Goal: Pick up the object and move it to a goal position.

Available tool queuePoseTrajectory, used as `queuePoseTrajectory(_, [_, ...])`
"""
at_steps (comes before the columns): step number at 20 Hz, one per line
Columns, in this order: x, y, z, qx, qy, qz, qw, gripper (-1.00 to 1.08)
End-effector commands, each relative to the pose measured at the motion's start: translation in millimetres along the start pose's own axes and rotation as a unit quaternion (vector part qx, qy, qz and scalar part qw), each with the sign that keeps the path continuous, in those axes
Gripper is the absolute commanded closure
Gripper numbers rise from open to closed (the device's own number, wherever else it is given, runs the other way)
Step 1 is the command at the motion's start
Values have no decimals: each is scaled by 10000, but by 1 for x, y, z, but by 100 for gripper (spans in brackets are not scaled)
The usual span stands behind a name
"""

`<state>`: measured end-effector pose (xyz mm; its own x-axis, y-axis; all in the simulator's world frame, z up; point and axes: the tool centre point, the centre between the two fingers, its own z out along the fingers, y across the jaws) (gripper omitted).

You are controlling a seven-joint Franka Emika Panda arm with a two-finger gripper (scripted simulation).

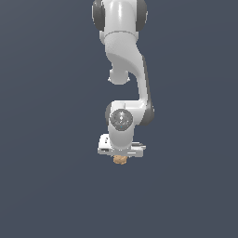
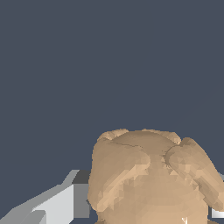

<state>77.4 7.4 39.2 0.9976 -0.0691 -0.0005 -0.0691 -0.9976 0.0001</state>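
Observation:
The object (image 1: 120, 160) is a small lumpy tan-orange blob that shows just under the white hand of the arm in the exterior view. My gripper (image 1: 120, 157) points straight down over it, and its fingers are hidden there by the hand. In the wrist view the object (image 2: 148, 175) fills the space between the jaws. One grey-white finger (image 2: 61, 203) presses against one side of it, and a sliver of the other finger (image 2: 217, 213) touches the opposite side. The gripper is shut on the object.
A plain dark blue-grey surface (image 1: 46, 186) lies all around in both views. The white arm (image 1: 128, 56) comes down from the exterior view's upper middle. No other objects or markers show.

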Motion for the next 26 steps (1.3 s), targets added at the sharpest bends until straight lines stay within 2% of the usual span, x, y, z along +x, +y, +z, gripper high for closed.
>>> queuePoseTrajectory(1, [0, 0, 0, 0, 2, 0, 10000, 108])
queuePoseTrajectory(15, [-8, -10, -7, 0, 2, 0, 10000, 108])
queuePoseTrajectory(21, [-27, -34, -22, 0, 2, 0, 10000, 108])
queuePoseTrajectory(26, [-54, -68, -43, 0, 2, 0, 10000, 108])
